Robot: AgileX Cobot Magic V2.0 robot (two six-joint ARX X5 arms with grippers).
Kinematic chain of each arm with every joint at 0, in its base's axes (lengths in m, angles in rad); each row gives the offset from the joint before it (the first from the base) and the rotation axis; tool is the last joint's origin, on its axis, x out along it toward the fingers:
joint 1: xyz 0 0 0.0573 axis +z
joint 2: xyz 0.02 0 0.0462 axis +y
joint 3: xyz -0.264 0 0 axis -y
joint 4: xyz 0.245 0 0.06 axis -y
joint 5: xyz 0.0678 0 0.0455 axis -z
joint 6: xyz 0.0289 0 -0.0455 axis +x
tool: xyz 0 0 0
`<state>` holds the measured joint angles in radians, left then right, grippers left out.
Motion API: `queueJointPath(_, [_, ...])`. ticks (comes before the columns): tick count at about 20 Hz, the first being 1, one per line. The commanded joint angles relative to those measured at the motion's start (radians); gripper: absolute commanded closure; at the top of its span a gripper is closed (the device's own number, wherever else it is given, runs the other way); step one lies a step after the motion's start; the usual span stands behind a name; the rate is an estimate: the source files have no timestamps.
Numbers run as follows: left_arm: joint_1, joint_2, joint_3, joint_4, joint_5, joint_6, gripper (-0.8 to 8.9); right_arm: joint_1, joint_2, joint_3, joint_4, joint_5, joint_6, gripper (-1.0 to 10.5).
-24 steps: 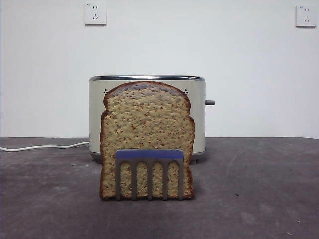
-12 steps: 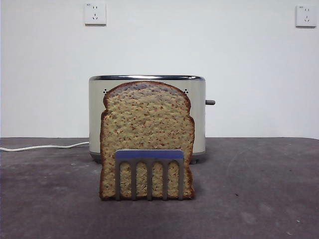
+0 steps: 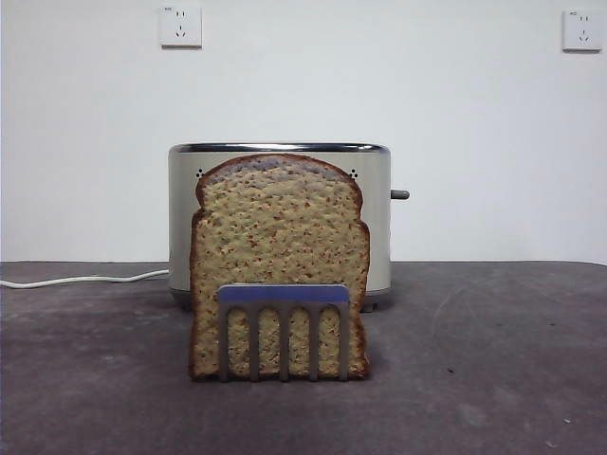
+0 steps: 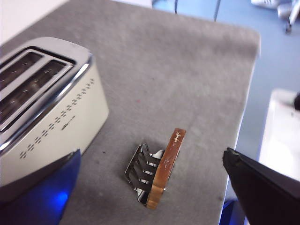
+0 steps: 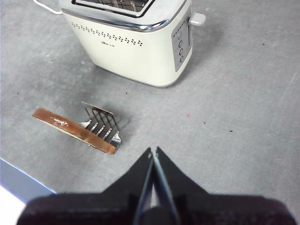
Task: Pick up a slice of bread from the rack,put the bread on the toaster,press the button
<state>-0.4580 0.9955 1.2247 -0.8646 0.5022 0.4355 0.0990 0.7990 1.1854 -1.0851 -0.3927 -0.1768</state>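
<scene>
The slice of bread (image 3: 280, 237) stands upright in the rack (image 3: 283, 327), directly in front of the toaster (image 3: 379, 227). The button (image 3: 400, 194) sticks out of the toaster's right side. No gripper shows in the front view. In the left wrist view my left gripper (image 4: 152, 154) is open, high above the rack (image 4: 139, 169) and the bread (image 4: 168, 161), with the toaster (image 4: 51, 108) beside them. My right gripper (image 5: 153, 151) is shut on nothing and hangs above the table, apart from the rack (image 5: 101, 121), the bread (image 5: 70, 124), the toaster (image 5: 136, 47) and the button (image 5: 197, 18).
A white power cord (image 3: 76, 280) runs from the toaster to the left across the dark grey table (image 3: 493, 360). Two wall sockets (image 3: 180, 26) sit on the white wall behind. The table's edge (image 4: 246, 108) shows in the left wrist view.
</scene>
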Motion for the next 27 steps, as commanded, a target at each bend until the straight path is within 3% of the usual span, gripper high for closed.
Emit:
queueJointPath(1, [-0.095, 0.100, 0.047, -0.016, -0.060, 0.091, 1.84, 0.003, 0.001, 0.004, 0.001, -0.002, -0.008, 9.6])
queueJointPath(8, [-0.314, 0.355, 0.080, -0.020, -0.295, 0.227, 1.84, 0.003, 0.016, 0.004, 0.001, -0.002, -0.008, 9.6])
queueJointPath(18, [-0.351, 0.574, 0.080, 0.012, -0.340, 0.251, 1.90, 0.003, 0.019, 0.004, -0.001, -0.003, -0.008, 9.6])
queueJointPath(19, [-0.351, 0.575, 0.080, 0.013, -0.346, 0.251, 2.19, 0.003, 0.019, 0.004, -0.001, -0.003, -0.008, 9.6])
queueJointPath(21, [-0.353, 0.574, 0.080, 0.016, -0.346, 0.250, 4.71, 0.003, 0.019, 0.004, -0.001, -0.003, -0.008, 9.6])
queueJointPath(23, [-0.353, 0.574, 0.080, 0.005, -0.346, 0.250, 6.52, 0.003, 0.019, 0.004, -0.001, -0.003, -0.008, 9.6])
queueJointPath(27, [-0.353, 0.574, 0.080, 0.003, -0.343, 0.249, 7.96, 0.003, 0.019, 0.004, -0.001, -0.003, -0.008, 9.6])
